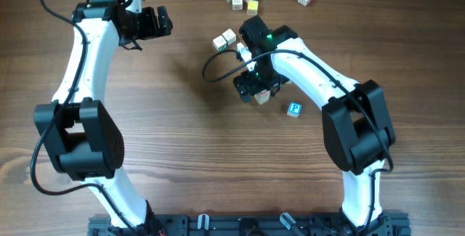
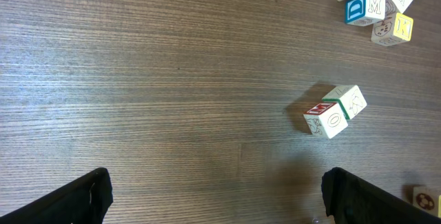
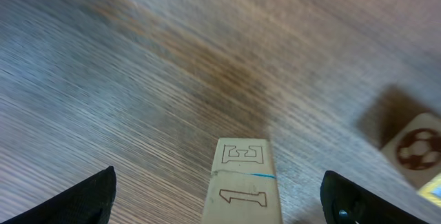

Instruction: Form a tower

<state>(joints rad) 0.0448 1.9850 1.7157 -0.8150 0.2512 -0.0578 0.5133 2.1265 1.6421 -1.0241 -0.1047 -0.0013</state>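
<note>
At bottom centre of the right wrist view, the tower (image 3: 242, 179) stands clear inside the wide-spread right gripper (image 3: 217, 186); upper left overhead, the left gripper (image 1: 167, 22) gapes wide.

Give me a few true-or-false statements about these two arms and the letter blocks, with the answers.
1. The right gripper hangs over a small tower of stacked cubes. True.
2. The left gripper holds a cube. False: it is open and empty above bare table.
3. A blue-lettered cube lies alone beside the right arm. True.
4. The right gripper's fingers pinch the tower. False: they stand wide on either side, apart from it.
5. A pair of cubes lies side by side, touching. True.
</note>
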